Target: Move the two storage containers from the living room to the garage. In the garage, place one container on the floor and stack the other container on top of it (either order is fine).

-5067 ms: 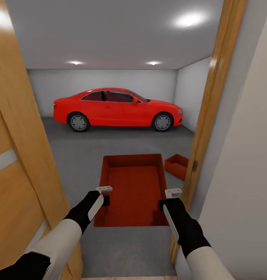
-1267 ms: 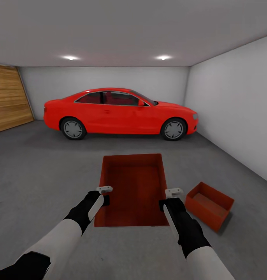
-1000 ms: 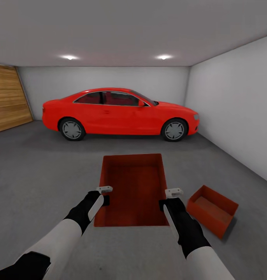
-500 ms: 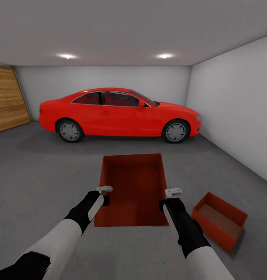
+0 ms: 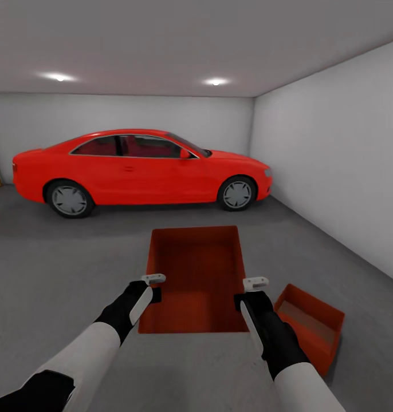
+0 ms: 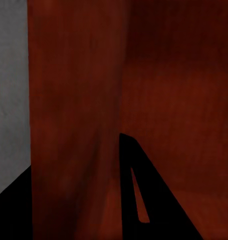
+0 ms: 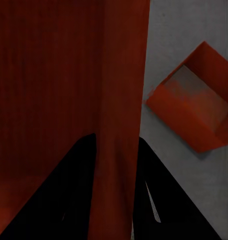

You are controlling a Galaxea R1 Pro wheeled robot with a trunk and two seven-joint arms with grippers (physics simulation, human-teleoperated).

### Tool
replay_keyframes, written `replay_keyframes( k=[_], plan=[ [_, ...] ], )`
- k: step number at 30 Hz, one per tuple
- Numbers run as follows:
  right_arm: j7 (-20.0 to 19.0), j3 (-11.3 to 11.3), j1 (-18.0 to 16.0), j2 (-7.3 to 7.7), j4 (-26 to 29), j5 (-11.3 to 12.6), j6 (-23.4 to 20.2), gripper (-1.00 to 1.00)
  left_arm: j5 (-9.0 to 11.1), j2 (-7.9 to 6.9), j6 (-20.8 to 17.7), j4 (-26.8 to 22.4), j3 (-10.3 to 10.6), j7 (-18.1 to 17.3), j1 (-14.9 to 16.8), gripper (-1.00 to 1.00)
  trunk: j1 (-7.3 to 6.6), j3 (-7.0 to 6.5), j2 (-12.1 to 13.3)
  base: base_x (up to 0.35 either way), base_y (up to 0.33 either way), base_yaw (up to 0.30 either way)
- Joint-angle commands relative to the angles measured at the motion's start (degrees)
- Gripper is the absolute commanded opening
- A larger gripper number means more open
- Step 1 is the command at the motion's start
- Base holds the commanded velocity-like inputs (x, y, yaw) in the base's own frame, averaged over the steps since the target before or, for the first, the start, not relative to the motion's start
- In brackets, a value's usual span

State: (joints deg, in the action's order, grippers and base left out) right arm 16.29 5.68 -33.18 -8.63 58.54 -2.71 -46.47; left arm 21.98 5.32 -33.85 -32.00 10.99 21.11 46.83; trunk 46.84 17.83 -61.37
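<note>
I hold one orange-red storage container level in front of me, above the garage's grey concrete floor. My left gripper is shut on its left wall and my right gripper on its right wall. In the left wrist view that wall stands between the dark fingers of the left gripper. The right wrist view has the right gripper clamped on the other wall. The second storage container lies open side up on the floor, low at my right, just beyond the right arm.
A red car is parked broadside across the back of the garage. A plain white wall runs along the right. Open concrete floor stretches to the left and between me and the car.
The view has swung to the right: the car sits further left in the picture and the wooden door has almost left it. The held container and both grippers keep their places.
</note>
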Motion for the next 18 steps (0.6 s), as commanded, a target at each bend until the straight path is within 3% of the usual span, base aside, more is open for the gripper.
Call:
replay_keyframes(
  k=[1, 8, 18],
  plan=[
    [-0.2, 2.3, 0.0, -1.37, -0.1, 2.0, 0.2, -1.0, -1.7, 1.45, 0.5, -0.1, -0.1, -0.1, 0.0, -1.0, 0.0, 0.0, 0.0, 0.338, 0.0, -0.296],
    [-0.2, 2.3, 0.0, -1.37, -0.1, 2.0, 0.2, -1.0, -1.7, 1.45, 0.5, -0.1, -0.1, -0.1, 0.0, -1.0, 0.0, 0.0, 0.0, 0.309, 0.0, -0.296],
    [-0.2, 2.3, 0.0, -1.37, -0.1, 2.0, 0.2, -1.0, -1.7, 1.45, 0.5, -0.2, -0.1, 0.0, 0.0, -1.0, 0.0, 0.0, 0.0, 0.037, 0.0, -0.296]
  ],
)
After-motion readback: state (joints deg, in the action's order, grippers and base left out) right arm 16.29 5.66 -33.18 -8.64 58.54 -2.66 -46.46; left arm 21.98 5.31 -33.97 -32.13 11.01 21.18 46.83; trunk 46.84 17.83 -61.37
